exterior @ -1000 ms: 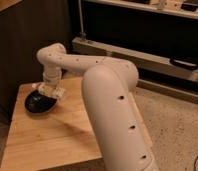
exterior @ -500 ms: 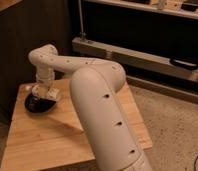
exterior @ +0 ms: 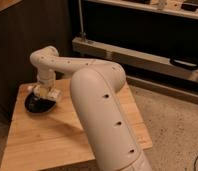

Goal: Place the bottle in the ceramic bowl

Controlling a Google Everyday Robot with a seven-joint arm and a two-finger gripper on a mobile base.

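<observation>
The ceramic bowl point(exterior: 36, 105) is dark, glossy and shallow, and sits at the far left of the wooden table point(exterior: 57, 135). My gripper point(exterior: 46, 96) hangs from the white arm point(exterior: 99, 107) directly over the bowl, close to its rim. The whitish parts at the gripper's end are its own spread fingers, just above the bowl. I cannot tell whether the bottle is resting in the bowl. The arm's thick link covers the middle of the table.
A dark wall stands behind the table on the left. A metal shelf frame point(exterior: 137, 55) with a dark handle point(exterior: 184, 63) runs along the back right. Speckled floor point(exterior: 174, 130) lies to the right of the table's edge.
The arm's elbow and big link have swung left, closer to the bowl. The gripper has stayed over the bowl and sits slightly lower.
</observation>
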